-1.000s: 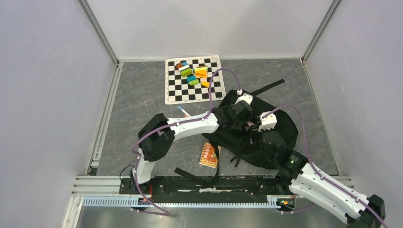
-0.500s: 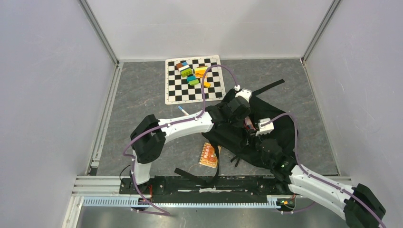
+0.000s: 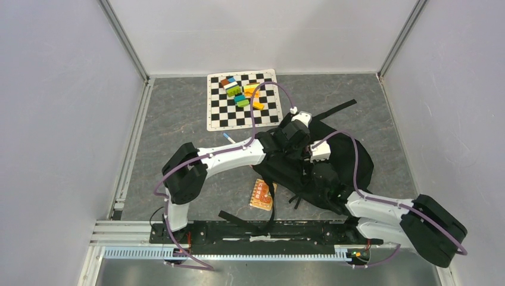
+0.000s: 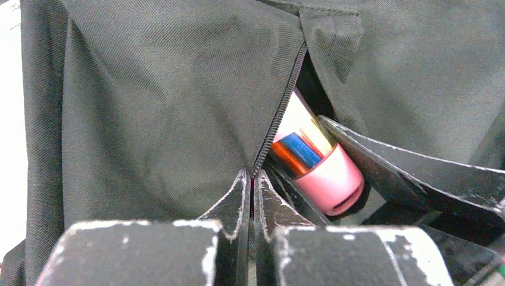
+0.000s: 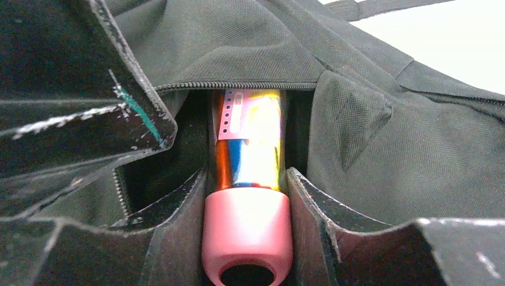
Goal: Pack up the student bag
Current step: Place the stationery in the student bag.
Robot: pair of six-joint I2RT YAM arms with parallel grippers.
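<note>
Feeding a pink-capped tube (image 5: pixel 249 137) into the zip opening of the student bag (image 3: pixel 357 164).
The black bag lies slumped on the grey table (image 3: pixel 178 119), right of centre, with both wrists over it. The left gripper (image 4: pixel 251 179) is clenched on the bag's zip edge, right beside the slit. The right gripper (image 5: pixel 247 179) grasps the shiny, multicoloured tube near its pink cap. The tube's far end is inside the opening, with fabric close on both sides. An orange notebook (image 3: pixel 262 195) lies just beside the bag's left edge, and a blue-capped pen (image 3: pixel 230 139) lies near the left arm. The checkered mat (image 3: pixel 243 113), carrying coloured blocks (image 3: pixel 241 90), sits close to the bag at the far side. A black strap (image 3: pixel 247 217) trails toward the arm bases.
</note>
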